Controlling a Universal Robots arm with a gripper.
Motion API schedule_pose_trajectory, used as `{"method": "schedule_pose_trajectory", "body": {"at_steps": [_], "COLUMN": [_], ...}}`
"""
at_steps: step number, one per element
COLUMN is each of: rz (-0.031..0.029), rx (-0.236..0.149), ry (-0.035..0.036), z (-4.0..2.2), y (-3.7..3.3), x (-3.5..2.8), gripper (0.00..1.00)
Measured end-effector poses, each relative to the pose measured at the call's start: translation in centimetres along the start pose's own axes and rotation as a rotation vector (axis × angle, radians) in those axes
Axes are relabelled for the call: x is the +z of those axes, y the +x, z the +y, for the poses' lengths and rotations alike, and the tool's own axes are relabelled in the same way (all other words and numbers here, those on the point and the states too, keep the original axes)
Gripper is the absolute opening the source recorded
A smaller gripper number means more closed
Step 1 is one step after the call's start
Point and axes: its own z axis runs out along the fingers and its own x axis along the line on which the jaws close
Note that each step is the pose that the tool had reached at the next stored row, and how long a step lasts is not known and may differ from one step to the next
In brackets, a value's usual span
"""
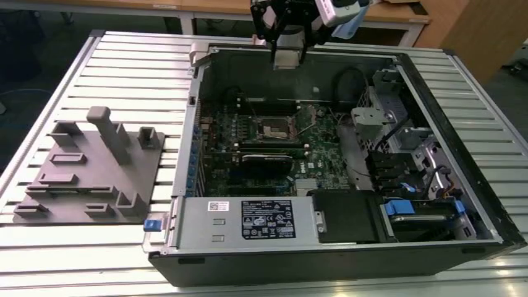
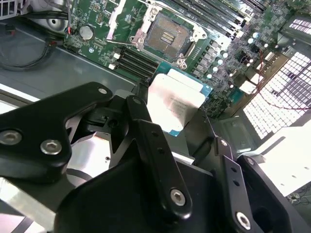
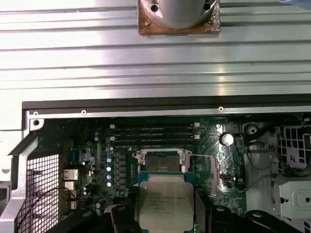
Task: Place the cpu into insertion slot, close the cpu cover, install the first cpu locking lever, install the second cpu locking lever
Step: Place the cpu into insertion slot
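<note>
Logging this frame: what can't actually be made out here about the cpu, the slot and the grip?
1. The cpu: one edge is cut off by the picture border in the first wrist view.
2. Contact between the fingers and the cpu: hidden behind the black linkage in the second wrist view.
3. The insertion slot: its contacts are too small in the exterior view.
4. The gripper: its upper part is cut off by the exterior view's top edge.

Ribbed metal table (image 1: pixel 123 62), open computer case (image 1: pixel 330 269) on it, grey fixture block (image 1: pixel 91 179) just beside
</note>
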Motion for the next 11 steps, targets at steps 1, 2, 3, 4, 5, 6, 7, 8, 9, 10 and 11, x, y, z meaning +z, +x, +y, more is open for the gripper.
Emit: {"method": "schedule_pose_trajectory", "body": {"at_steps": [1,2,3,4,5,6,7,8,9,10,11], "rz": [-0.0003,-0.0006,-0.0009,-0.0010,-0.0011,-0.0012,-0.0013,-0.0013,-0.0014,-0.0014,-0.0014], "rx": [0.004,0.007,0.010,0.012,0.013,0.013,0.014,0.015,0.015,0.016,0.016], "ry": [0.0000,-0.0001,-0.0002,-0.0003,-0.0003,-0.0003,-0.0003,-0.0003,-0.0003,-0.0003,-0.0003], "z": [0.00,0.00,0.00,0.00,0.00,0.00,0.00,0.00,0.00,0.00,0.00], "y": [0.00,0.00,0.00,0.00,0.00,0.00,0.00,0.00,0.00,0.00,0.00], "x": [0.00,0.00,0.00,0.00,0.00,0.00,0.00,0.00,0.00,0.00,0.00], "gripper": [0.54,0.54,0.54,0.54,0.54,0.54,0.54,0.54,0.54,0.54,0.54]}}
